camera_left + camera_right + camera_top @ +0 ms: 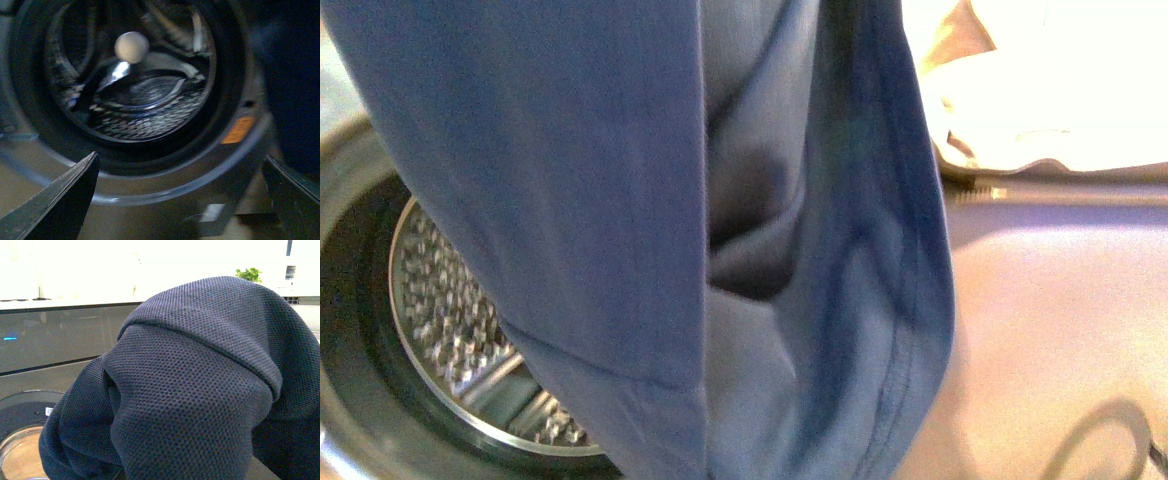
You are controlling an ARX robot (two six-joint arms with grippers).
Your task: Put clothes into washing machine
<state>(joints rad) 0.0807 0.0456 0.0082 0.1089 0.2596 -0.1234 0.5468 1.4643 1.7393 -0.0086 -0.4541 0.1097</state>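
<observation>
Fabric fills most of the front view: the dark grey-blue twill garment with stitched seams and hem (600,180) hangs in long vertical folds close before the camera, its lower part covering the right side of the round opening of the silver-grey front-loading washing machine (342,410). To the left of the cloth, part of the perforated steel drum (450,320) shows. A pale beige cushion (1040,90) lies beyond the garment on the right, above the beige-grey sofa side (1060,330). In the left wrist view the black left fingers (60,200) stand wide apart with nothing between them. They frame the porthole, the drum inside it (150,110) and an orange warning sticker (238,130) on the door ring. A small pale round ball (131,47) shows in the upper part of the opening; the blur does not let me tell what it is. In the right wrist view the garment (200,390) is bunched right before the lens and covers the right fingers, so whether they are wide, narrow or clamped on the cloth cannot be told.
</observation>
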